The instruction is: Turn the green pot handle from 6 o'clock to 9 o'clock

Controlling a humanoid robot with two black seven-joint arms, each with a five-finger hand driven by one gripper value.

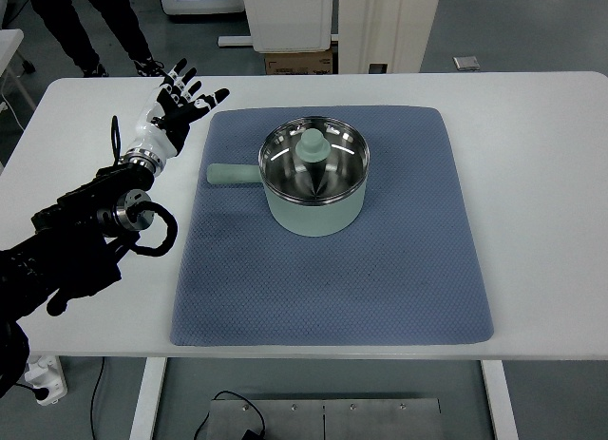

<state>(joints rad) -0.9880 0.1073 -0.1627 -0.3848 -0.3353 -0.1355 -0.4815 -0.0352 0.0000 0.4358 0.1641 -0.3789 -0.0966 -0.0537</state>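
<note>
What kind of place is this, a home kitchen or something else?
Probably a lab or workshop, not a kitchen. The pot sits on a blue mat on a plain white table, cables run over the grey floor, and a person's legs stand nearby.

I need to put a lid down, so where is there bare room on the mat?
The mat is bare right of the pot and along its whole near strip. It is crowded on the left, where the handle sticks out toward the open left hand.

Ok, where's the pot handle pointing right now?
In the top view the handle sticks out to the picture's left from the pot, over the blue mat, with the open left robot hand up and left of it.
</note>
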